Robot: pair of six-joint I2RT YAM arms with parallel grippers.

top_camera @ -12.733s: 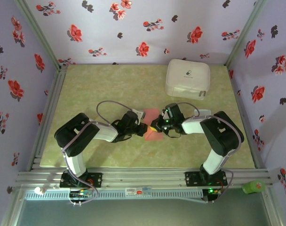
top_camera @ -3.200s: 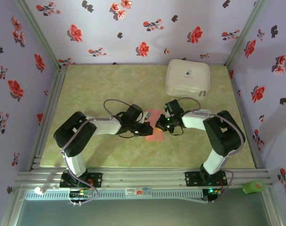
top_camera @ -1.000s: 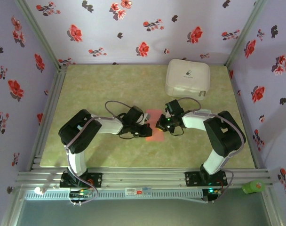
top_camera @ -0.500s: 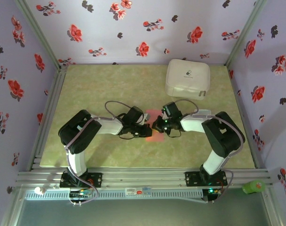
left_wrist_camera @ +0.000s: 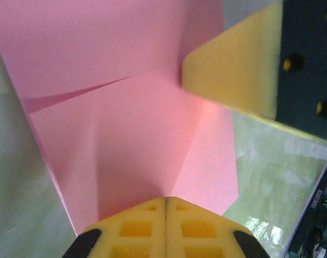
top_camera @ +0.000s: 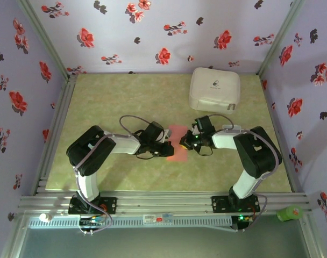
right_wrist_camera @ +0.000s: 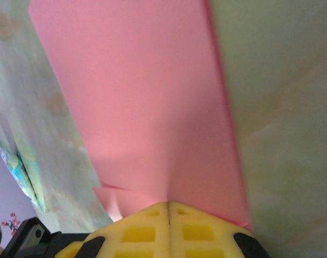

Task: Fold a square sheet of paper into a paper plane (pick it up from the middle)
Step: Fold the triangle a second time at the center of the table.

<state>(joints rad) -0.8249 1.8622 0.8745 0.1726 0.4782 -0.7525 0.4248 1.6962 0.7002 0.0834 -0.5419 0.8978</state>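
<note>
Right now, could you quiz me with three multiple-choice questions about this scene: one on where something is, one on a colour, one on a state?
1. Where on the table is the white case?
A. far right corner
B. between the two arms
C. near left edge

2. What colour is the square sheet of paper?
A. blue
B. white
C. salmon-red

3. How are the left hand and the right hand?
A. both wide open
B. both shut, tips at the paper
C. one holding the case

Answers: 1 A, it sits by the far right walls. 2 C, both wrist views show that colour. 3 B, each pair of fingers meets with no gap.
</note>
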